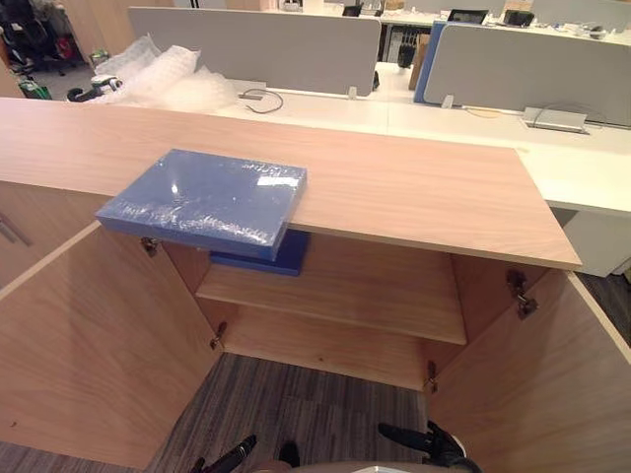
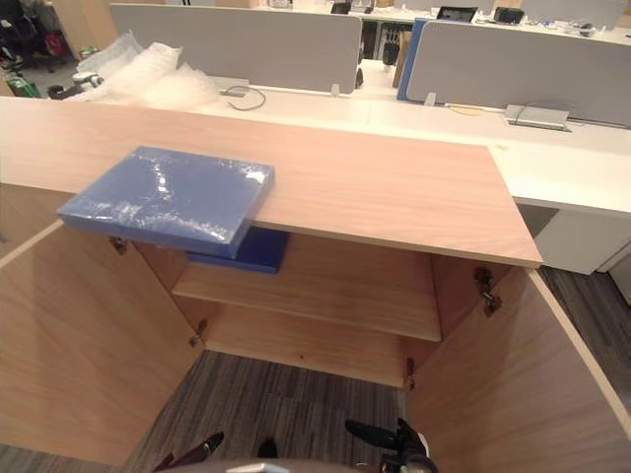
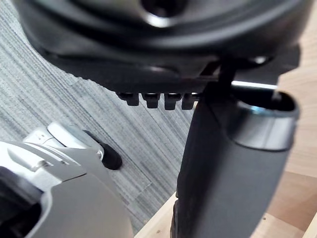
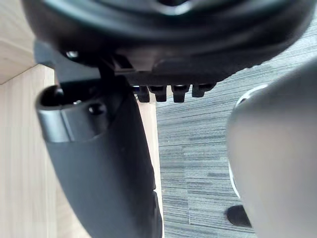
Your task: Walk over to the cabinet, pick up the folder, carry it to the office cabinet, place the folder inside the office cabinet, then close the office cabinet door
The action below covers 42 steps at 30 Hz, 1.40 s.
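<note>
Blue folder (image 1: 202,202): flat, slab-like, sheathed in glossy clear film with glare streaks. Lying at ten o'clock on the cabinet top (image 1: 414,187), overhanging the front edge above the shelf (image 1: 345,291). At its five o'clock, a darker blue item (image 1: 266,262) on that shelf. Left door (image 1: 89,365) and right door (image 1: 542,394) wide open. Left hand (image 1: 229,459) low at seven o'clock, right hand (image 1: 419,439) at five o'clock, well apart from the folder; fingers loosely straight, gripping nothing.
</note>
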{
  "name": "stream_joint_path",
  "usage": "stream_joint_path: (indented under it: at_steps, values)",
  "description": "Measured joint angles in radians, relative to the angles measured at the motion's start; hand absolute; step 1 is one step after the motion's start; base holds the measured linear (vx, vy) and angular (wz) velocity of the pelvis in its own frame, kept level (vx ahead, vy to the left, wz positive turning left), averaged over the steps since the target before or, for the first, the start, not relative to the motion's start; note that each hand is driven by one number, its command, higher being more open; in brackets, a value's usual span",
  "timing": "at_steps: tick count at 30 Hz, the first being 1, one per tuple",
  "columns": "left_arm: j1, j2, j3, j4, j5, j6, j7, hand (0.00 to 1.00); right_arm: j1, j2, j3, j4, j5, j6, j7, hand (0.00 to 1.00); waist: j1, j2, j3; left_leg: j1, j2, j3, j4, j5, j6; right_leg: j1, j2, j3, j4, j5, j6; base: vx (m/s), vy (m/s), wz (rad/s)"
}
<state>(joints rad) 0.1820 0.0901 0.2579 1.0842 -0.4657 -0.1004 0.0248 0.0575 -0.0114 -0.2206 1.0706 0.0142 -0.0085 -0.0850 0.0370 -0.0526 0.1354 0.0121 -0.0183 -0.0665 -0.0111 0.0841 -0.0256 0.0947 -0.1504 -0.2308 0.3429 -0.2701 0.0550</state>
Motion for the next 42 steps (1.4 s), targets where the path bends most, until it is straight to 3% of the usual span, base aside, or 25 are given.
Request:
stream_joint_path:
  at_steps: [5, 10, 12, 15, 21, 23, 28, 36, 42]
  values:
    - [0.016, -0.042, -0.007, -0.072, -0.086, 0.000, -0.001, 1.00, 0.007, -0.016, -0.004, 0.000, -0.014, 0.009, -0.004, 1.00, 0.011, 0.033, -0.014, 0.005, 0.035, -0.026, -0.056, 0.045, -0.036, 0.059, 0.047, -0.070, -0.123, 0.010, -0.005, 0.02, -0.177, 0.33]
    - [0.072, -0.052, -0.066, -0.272, -0.160, 0.002, 0.011, 1.00, 0.007, 0.006, 0.006, -0.008, -0.024, 0.017, -0.003, 1.00, 0.018, 0.004, -0.012, 0.011, 0.047, -0.027, -0.074, 0.047, -0.049, 0.094, 0.069, -0.076, -0.190, 0.040, 0.010, 0.06, -0.054, 0.03]
    - [0.118, -0.061, -0.088, -0.430, -0.171, 0.002, 0.021, 1.00, 0.011, 0.014, 0.009, -0.019, -0.036, 0.026, -0.005, 1.00, 0.021, -0.008, -0.011, 0.012, 0.048, -0.028, -0.074, 0.046, -0.048, 0.101, 0.067, -0.085, -0.194, 0.055, 0.022, 0.07, 0.008, 0.11]
    - [0.146, -0.093, -0.081, -0.647, -0.124, 0.001, 0.071, 1.00, 0.037, 0.021, 0.036, -0.057, -0.037, 0.029, -0.010, 1.00, 0.045, -0.008, -0.012, 0.014, 0.046, -0.027, -0.074, 0.042, -0.041, 0.104, 0.063, -0.089, -0.194, 0.076, 0.031, 0.03, 0.034, 0.02]
    - [0.191, -0.166, 0.054, -0.982, 0.305, 0.005, 0.269, 1.00, 0.066, 0.024, 0.088, -0.098, -0.058, 0.033, -0.032, 1.00, 0.069, -0.001, -0.016, 0.013, 0.034, -0.030, -0.048, 0.004, -0.027, 0.126, 0.051, -0.095, -0.195, 0.092, 0.030, -0.05, 0.024, 0.01]
    - [0.206, -0.171, 0.106, -1.065, 0.486, 0.023, 0.368, 1.00, 0.077, 0.036, 0.091, -0.120, -0.057, 0.032, -0.052, 1.00, 0.070, -0.002, -0.017, 0.003, 0.031, -0.032, -0.038, 0.002, -0.026, 0.129, 0.050, -0.102, -0.207, 0.093, 0.028, -0.07, 0.004, 0.05]
    - [0.241, -0.184, 0.154, -1.235, 0.764, 0.072, 0.503, 1.00, 0.100, 0.041, 0.087, -0.142, -0.062, 0.033, -0.074, 1.00, 0.072, -0.001, -0.042, -0.012, 0.025, -0.029, -0.060, 0.007, -0.020, 0.135, 0.046, -0.154, -0.232, 0.094, 0.027, -0.04, -0.002, 0.25]
    - [0.246, -0.185, 0.138, -1.338, 1.003, 0.132, 0.592, 1.00, 0.114, 0.058, 0.094, -0.144, -0.094, 0.032, -0.082, 1.00, 0.083, -0.012, -0.065, 0.000, 0.027, -0.023, -0.079, 0.031, -0.013, 0.135, 0.045, -0.158, -0.230, 0.097, 0.021, -0.02, 0.022, 0.02]
    - [0.222, -0.168, 0.037, -1.356, 1.125, 0.168, 0.600, 1.00, 0.112, 0.047, 0.135, -0.139, -0.106, 0.028, -0.096, 1.00, 0.079, -0.013, -0.071, -0.008, 0.028, 0.004, -0.080, 0.031, -0.016, 0.128, 0.051, -0.136, -0.269, 0.090, 0.007, -0.03, 0.005, -0.11]
